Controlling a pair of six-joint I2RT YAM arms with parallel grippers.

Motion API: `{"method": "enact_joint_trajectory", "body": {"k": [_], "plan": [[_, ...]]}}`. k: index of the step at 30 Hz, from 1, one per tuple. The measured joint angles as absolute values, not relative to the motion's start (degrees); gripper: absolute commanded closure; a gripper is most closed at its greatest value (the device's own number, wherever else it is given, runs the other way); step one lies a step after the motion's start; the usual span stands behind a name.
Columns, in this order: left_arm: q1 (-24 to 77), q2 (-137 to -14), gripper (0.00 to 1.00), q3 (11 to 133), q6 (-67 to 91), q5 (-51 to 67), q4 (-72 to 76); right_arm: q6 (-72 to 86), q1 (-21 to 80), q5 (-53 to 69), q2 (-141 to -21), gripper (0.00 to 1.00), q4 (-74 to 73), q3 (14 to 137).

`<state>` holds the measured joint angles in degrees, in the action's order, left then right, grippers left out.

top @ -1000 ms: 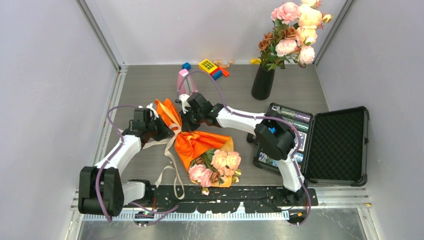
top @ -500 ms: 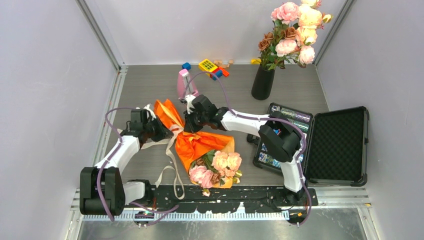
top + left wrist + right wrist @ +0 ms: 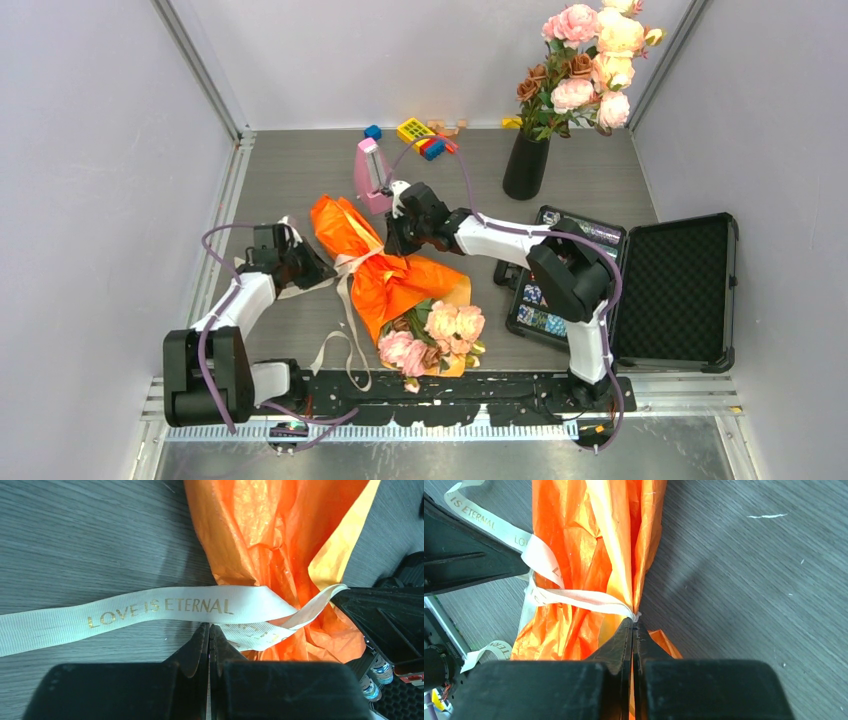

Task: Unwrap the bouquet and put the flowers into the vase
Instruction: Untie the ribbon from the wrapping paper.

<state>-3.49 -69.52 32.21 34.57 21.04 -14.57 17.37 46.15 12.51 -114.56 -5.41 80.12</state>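
Observation:
The bouquet (image 3: 390, 275) lies on the table, its orange paper (image 3: 280, 540) cinched by a cream ribbon (image 3: 165, 607) lettered in gold. Pink and peach flowers (image 3: 430, 335) stick out of its near end. My left gripper (image 3: 300, 262) sits left of the paper, jaws shut (image 3: 209, 627) on a strand of ribbon at its tips. On the far right side of the knot my right gripper (image 3: 395, 235) is shut (image 3: 634, 620) on the ribbon (image 3: 584, 597) where it wraps the paper (image 3: 589, 535). The black vase (image 3: 525, 165) stands at the back right and holds other roses.
A pink metronome (image 3: 368, 172) stands just behind the right gripper. Toy blocks (image 3: 425, 135) lie at the back wall. An open black case (image 3: 670, 290) fills the right side. A loose ribbon tail (image 3: 345, 340) trails toward the near edge. Walls close in both sides.
My left gripper has drawn back to the left and my right gripper has moved right and away. The ribbon between them has stretched out and the paper's top has barely moved.

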Motion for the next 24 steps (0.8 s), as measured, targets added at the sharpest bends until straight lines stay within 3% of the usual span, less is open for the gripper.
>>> {"method": "enact_joint_trajectory", "body": {"k": [5,9,17,24], "plan": [[-4.1,-69.5,1.00,31.4,34.6,21.3,-14.5,17.9,46.2,11.3,-112.8,0.65,-6.0,78.8],[-4.3,-69.5,1.00,31.2,34.5,22.7,-14.4,16.9,46.2,10.3,-110.9,0.54,-7.7,78.8],[-4.3,-68.9,1.00,31.2,34.5,24.5,-14.4,17.9,47.1,5.0,-104.5,0.51,-13.0,80.0],[-4.3,-68.2,1.00,31.2,34.5,25.1,-14.4,32.4,50.1,3.2,-101.6,0.52,-11.9,80.3]]}}
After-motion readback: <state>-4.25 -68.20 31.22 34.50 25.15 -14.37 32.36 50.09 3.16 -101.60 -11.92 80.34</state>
